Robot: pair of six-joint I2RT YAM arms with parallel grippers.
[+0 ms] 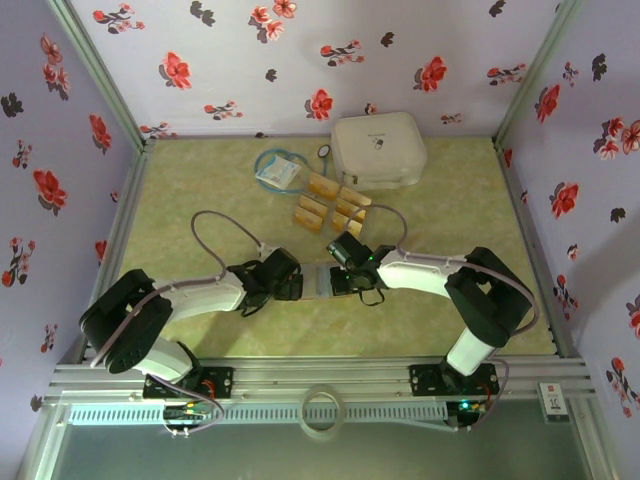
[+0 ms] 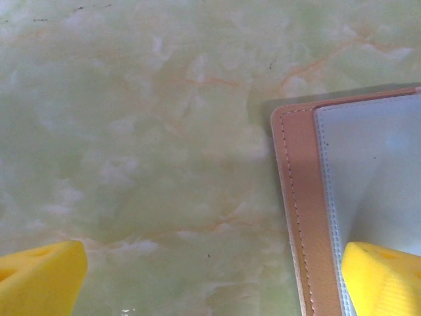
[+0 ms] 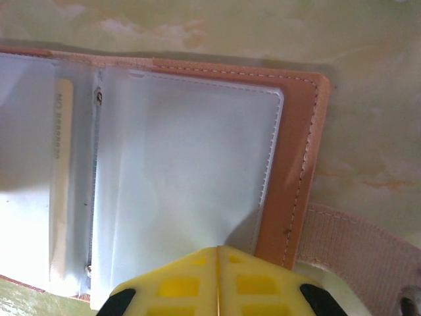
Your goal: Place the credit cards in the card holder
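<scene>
Card holder (image 1: 322, 281) lies open by the surface's near edge; right claw (image 3: 218, 263) closed over its right half, grip uncertain; left claw (image 2: 210, 276) spread wide, empty; credit cards (image 1: 330, 205) lie beyond, toward the far edge.

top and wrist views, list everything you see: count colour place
cards: about six, golden-tan, loose mid-table in front of the case
case: one, white, far side of the table
packet: one, blue-white, left of the case
card holder: one, reddish-brown, lying open between the arms
tape ring: one, clear, near rail
box: one, white, near rail's right end
table: one, green marbled
left fingers: two, yellow, open, one over the holder
right fingers: two, yellow, shut, at the holder's clear sleeve
</scene>
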